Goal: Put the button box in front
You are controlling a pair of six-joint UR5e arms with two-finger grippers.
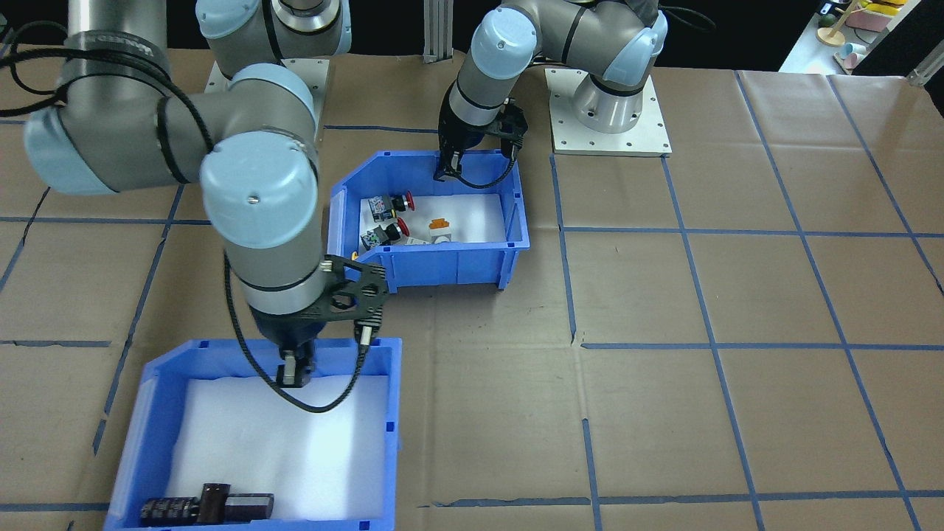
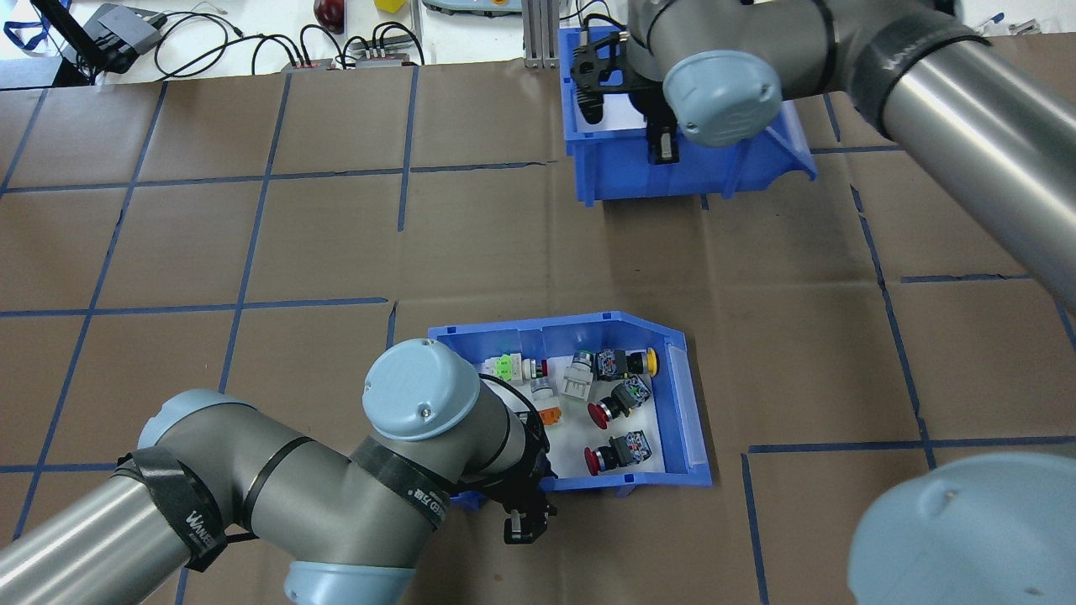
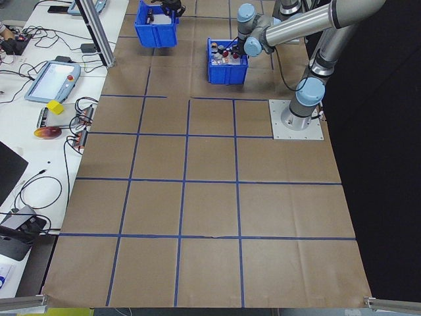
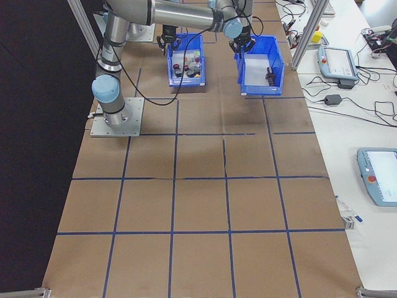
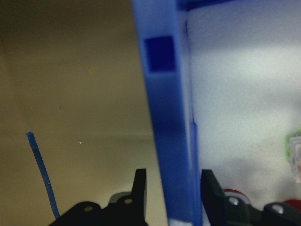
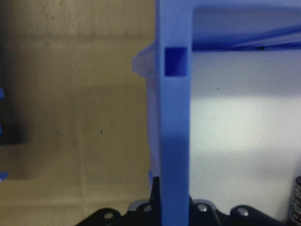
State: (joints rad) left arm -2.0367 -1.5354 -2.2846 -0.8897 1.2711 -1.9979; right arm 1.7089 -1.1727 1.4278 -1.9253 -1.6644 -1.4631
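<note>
The button box (image 1: 450,265) is a blue bin with a white foam floor that holds several push-button switches (image 2: 618,407) with red, yellow and orange caps. It rests on the brown paper near the robot's base. My left gripper (image 1: 447,171) is closing on its wall nearest the robot. In the left wrist view one finger (image 5: 140,188) is on each side of that wall (image 5: 171,141), with narrow gaps. My right gripper (image 1: 295,372) is shut on the rim of the other blue bin (image 1: 133,442), which holds black cylindrical parts (image 1: 206,505) and looks raised slightly off the table.
Brown paper with a blue tape grid (image 1: 686,232) covers the table. The arms' white base plates (image 1: 649,125) sit at the robot's side. Beyond the far edge lie cables and a teach pendant (image 3: 49,76). Open paper extends on my left side (image 2: 210,244).
</note>
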